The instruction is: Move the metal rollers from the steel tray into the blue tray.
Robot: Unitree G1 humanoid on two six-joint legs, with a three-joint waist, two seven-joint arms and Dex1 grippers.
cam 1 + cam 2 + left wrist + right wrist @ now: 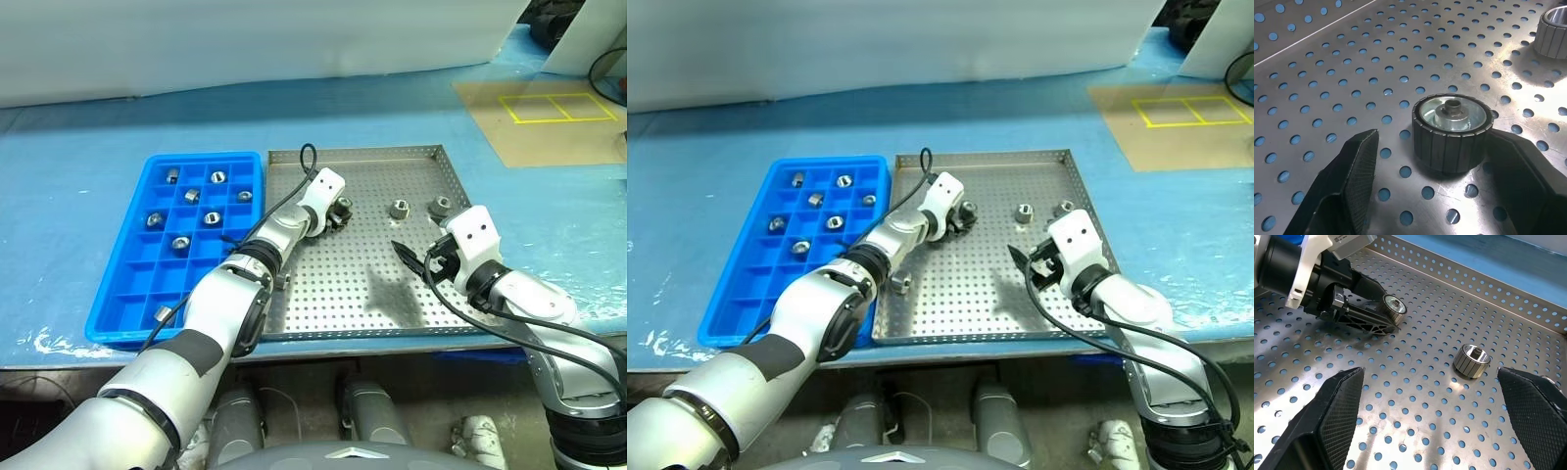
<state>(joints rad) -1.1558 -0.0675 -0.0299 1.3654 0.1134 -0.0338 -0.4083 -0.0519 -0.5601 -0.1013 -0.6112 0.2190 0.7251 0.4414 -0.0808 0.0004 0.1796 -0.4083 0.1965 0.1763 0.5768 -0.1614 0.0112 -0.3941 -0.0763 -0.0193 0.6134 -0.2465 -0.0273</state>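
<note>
Roller (1452,132), upright at frame centre, is bracketed by the parted left gripper (1440,169); right gripper (1440,416) gapes empty.

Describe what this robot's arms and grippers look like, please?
Both arms are glossy silver-grey shells with black bands at the joints. Each wrist ends in a white block with two small dark dots, and thin black cables loop along it. The left gripper and right gripper each have two black wedge-shaped plastic fingers, the inner pads finely cross-hatched.
</note>
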